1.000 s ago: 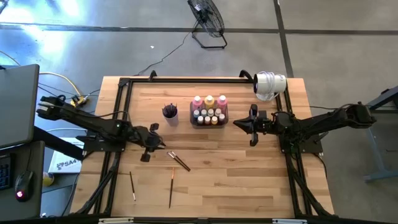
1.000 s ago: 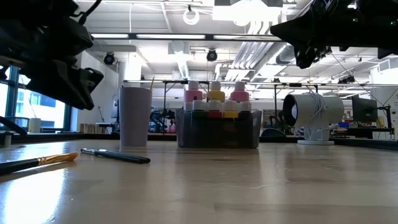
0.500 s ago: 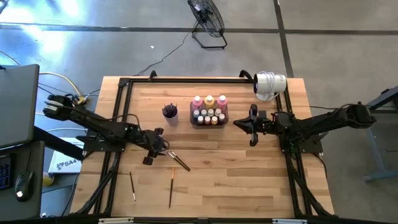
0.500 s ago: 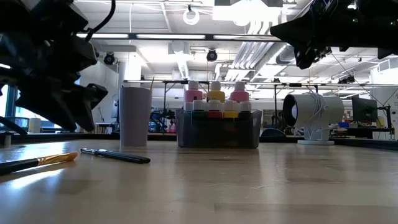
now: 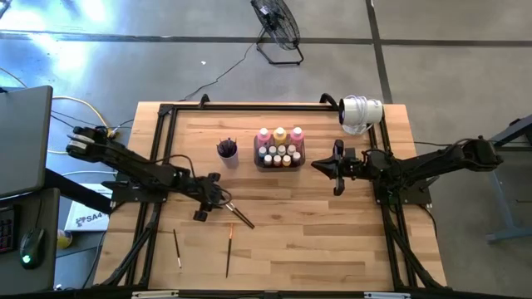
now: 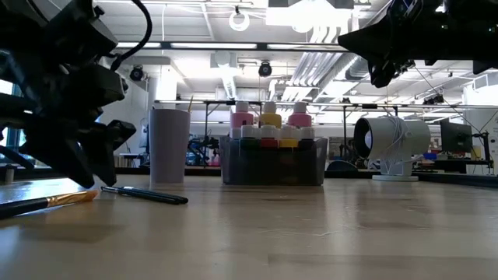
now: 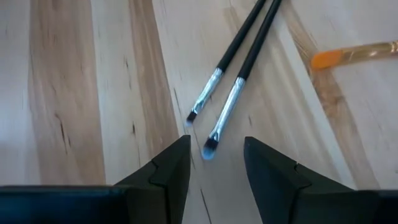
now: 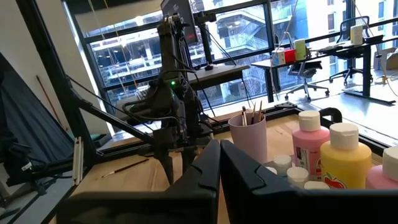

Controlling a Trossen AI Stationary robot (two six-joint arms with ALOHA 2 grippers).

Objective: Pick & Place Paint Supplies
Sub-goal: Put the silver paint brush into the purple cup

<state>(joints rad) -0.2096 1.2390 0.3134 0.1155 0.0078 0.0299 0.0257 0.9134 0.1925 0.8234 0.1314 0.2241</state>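
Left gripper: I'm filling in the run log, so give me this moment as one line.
left gripper: open, low over two brush tips | right gripper: shut, waiting beside tray | brushes on table: four

Overhead view evenly lit, shadows on the wooden table (image 5: pixel 283 216) short and soft. Low view strongly backlit: ceiling lights (image 6: pixel 240 19) glare white, arms reduced to dark silhouettes, near tabletop out of focus with a pale sheen at left. Left wrist view bright, two dark-handled paintbrushes (image 7: pixel 239 68) slightly soft, fingers (image 7: pixel 165 177) blurred. Right wrist view backlit by windows (image 8: pixel 124 56), foreground fingers (image 8: pixel 205 171) dark and unfocused
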